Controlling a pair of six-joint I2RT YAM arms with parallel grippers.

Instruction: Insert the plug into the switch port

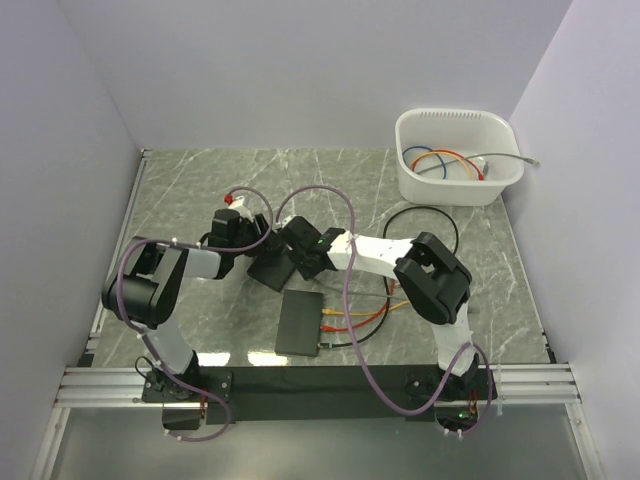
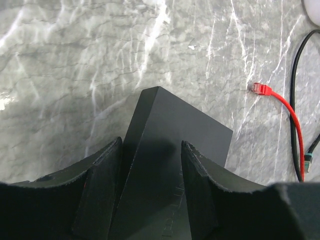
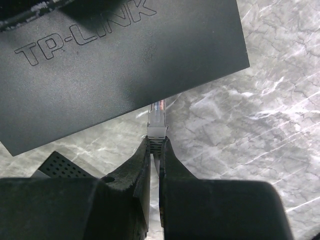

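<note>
A black TP-LINK switch (image 3: 125, 60) is held tilted off the table between the two arms (image 1: 272, 270). My left gripper (image 2: 150, 175) is shut on the switch (image 2: 175, 140), with a finger on each side of its body. My right gripper (image 3: 155, 144) is shut on a clear plug (image 3: 156, 125) with a pale cable. The plug's tip is at the switch's lower edge; the port itself is hidden. In the top view the right gripper (image 1: 303, 252) sits right against the switch, opposite the left gripper (image 1: 252, 243).
A second black switch (image 1: 300, 322) lies near the front with orange and yellow cables plugged in. A red cable's plug (image 2: 261, 88) and a black cable (image 2: 295, 100) lie on the marble. A white bin (image 1: 405, 160) with cables stands at the back right.
</note>
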